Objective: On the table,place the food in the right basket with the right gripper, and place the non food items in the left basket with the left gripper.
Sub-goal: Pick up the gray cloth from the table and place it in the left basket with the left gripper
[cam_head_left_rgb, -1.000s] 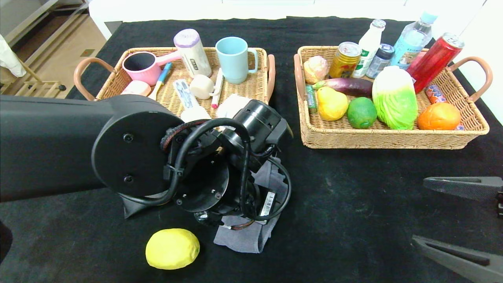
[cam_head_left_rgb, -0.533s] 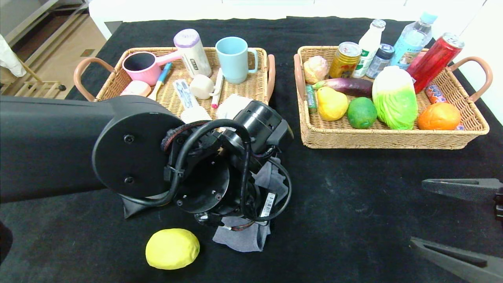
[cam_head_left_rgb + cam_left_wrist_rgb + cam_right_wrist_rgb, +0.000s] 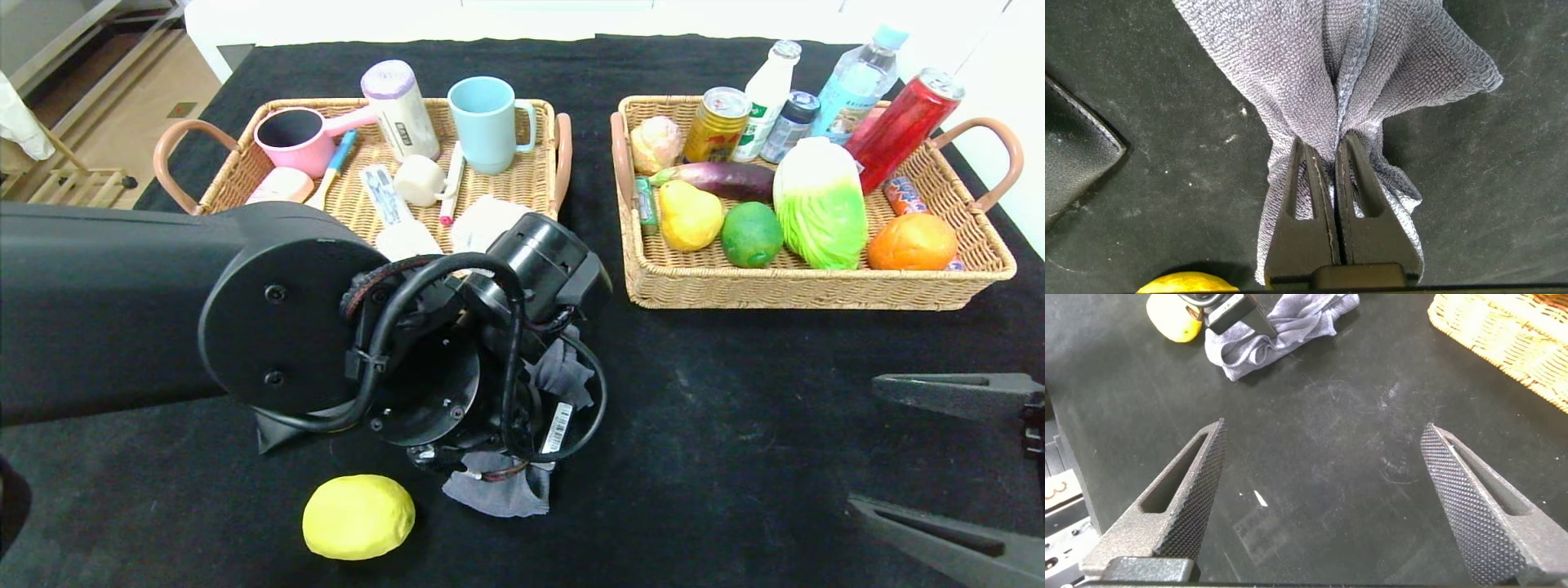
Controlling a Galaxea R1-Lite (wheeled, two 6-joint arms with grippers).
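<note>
Left gripper (image 3: 1329, 155): your pincer has gone from spread to pressed together in the last second and now pinches a fold of the grey cloth (image 3: 1355, 73). From the head view, you can see the cloth (image 3: 502, 494) has bunched inward under the arm since the earlier frame, its lower edge drawn in; it lies on the black table (image 3: 735, 425) near the front, just beside the lemon (image 3: 357, 516), which has not moved. Your left basket (image 3: 539, 175) holds a pink scoop, a blue mug, a white cylinder, a pen and other small wares; the right basket (image 3: 816, 286) holds a pear, a lime, an orange, a cabbage, an aubergine, cans and bottles. In the left wrist view the cloth is grey knit with a stitched hem, gathered into a ridge between the fingers. In the right wrist view your right gripper (image 3: 1323, 498) hangs spread wide above bare table, well apart from the cloth.
</note>
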